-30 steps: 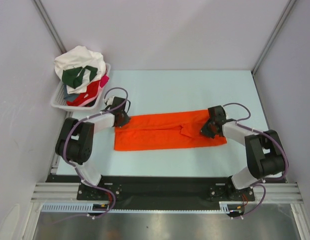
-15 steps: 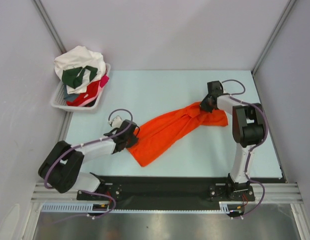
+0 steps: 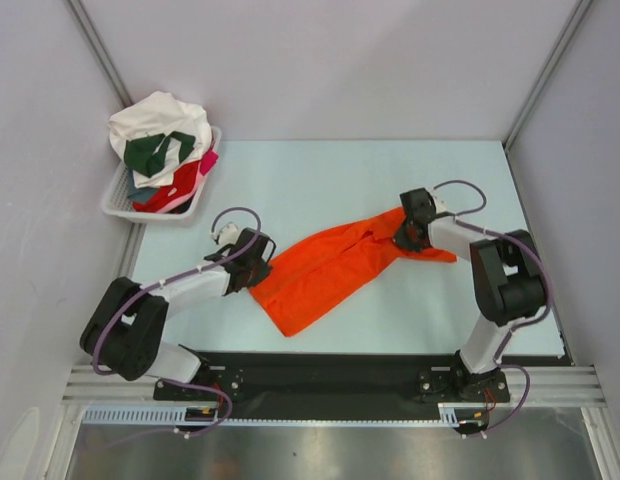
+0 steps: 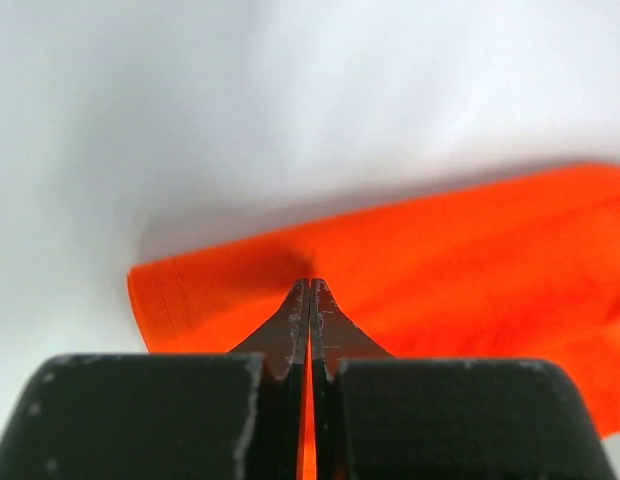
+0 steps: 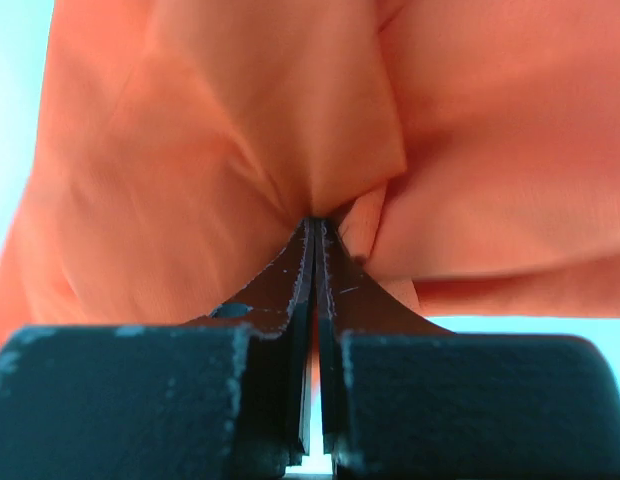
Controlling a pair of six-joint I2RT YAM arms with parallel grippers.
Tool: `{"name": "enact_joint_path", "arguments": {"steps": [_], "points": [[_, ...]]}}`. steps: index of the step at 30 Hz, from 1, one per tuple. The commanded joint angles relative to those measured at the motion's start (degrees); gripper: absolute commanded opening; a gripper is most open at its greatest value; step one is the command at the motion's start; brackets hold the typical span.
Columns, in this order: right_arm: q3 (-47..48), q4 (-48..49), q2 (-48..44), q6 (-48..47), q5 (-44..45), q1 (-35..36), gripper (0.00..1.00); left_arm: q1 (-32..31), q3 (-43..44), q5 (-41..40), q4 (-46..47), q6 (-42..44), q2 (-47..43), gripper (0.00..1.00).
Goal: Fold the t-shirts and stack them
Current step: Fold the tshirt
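Dropping slightly lower in the frame than before, the right gripper (image 3: 400, 238) stays clamped on the orange t-shirt (image 3: 325, 272), draped diagonally across mid-frame, while the low, outstretched left gripper (image 3: 260, 271) pinches its lower-left edge.

A lab test cell; plain grey walls (image 3: 340, 70), aluminium mounting rail (image 3: 100, 383).

1. The bright orange soft-fabric t-shirt (image 3: 325, 278) lies on the pale flat table (image 3: 320, 180).
2. The left gripper (image 3: 262, 272) sits at its left end, and the right gripper (image 3: 398, 240) at its right end.
3. The white slatted plastic basket (image 3: 114, 203) stands behind-left of it.
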Motion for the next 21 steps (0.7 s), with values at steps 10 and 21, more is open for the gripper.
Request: {"name": "enact_joint_path", "arguments": {"steps": [10, 21], "points": [[-18.8, -2.4, -20.2, 5.8, 2.9, 5.8, 0.0, 7.0, 9.7, 3.0, -3.8, 15.1, 4.0, 0.0], [-19.2, -5.9, -30.1, 2.8, 6.4, 4.9, 0.34, -1.7, 10.6, 3.7, -10.7, 18.4, -4.6, 0.16]]}}
